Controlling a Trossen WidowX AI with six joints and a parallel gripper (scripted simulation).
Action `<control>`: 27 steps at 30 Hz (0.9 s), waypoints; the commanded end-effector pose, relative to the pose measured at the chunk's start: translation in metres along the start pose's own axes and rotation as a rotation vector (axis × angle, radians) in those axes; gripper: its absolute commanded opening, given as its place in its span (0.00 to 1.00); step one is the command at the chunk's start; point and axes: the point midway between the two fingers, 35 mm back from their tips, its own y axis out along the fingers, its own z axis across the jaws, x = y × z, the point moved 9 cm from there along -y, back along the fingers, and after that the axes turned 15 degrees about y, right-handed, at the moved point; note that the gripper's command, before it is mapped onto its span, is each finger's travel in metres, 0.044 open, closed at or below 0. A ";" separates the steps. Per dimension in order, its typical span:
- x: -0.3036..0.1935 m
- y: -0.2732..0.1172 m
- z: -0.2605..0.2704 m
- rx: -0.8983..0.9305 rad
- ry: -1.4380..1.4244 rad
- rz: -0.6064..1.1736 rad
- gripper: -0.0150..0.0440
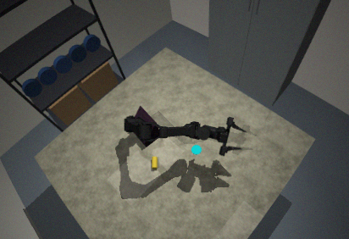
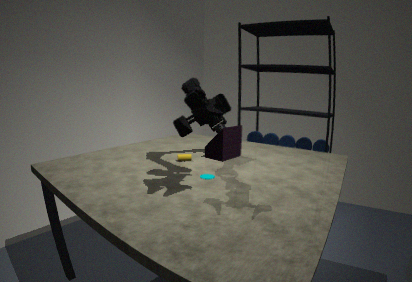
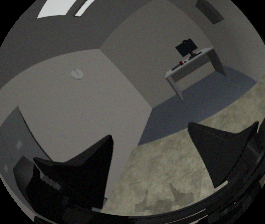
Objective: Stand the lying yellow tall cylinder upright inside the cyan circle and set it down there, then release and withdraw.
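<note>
Firstly, top view, cylinder: the yellow cylinder (image 1: pixel 154 163) (image 2: pixel 184 157) lay on its side on the table (image 1: pixel 255 169) (image 2: pixel 131 200), apart from the cyan circle (image 1: pixel 196 149) (image 2: pixel 207 176).
Top view, claw: the gripper (image 1: pixel 236 139) (image 2: pixel 202 122) (image 3: pixel 151 133) was wide apart, with nothing between its fingers, and it pointed away from the cylinder.
Exterior view, arm: the black arm (image 1: pixel 174 130) (image 2: pixel 195 97) was raised above the table; the circle was bare.
Wrist view, fingers: both fingers stood well separated; the cylinder was not visible there.
Step in hand: it seemed to be the approach, because the grasp was not yet made.
Next move: the arm probably needed to turn back toward the cylinder, descend with open fingers, and grip it so that it could be tilted upright afterwards.
</note>
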 end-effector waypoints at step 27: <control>0.071 -0.095 -0.079 -0.641 0.387 0.481 0.78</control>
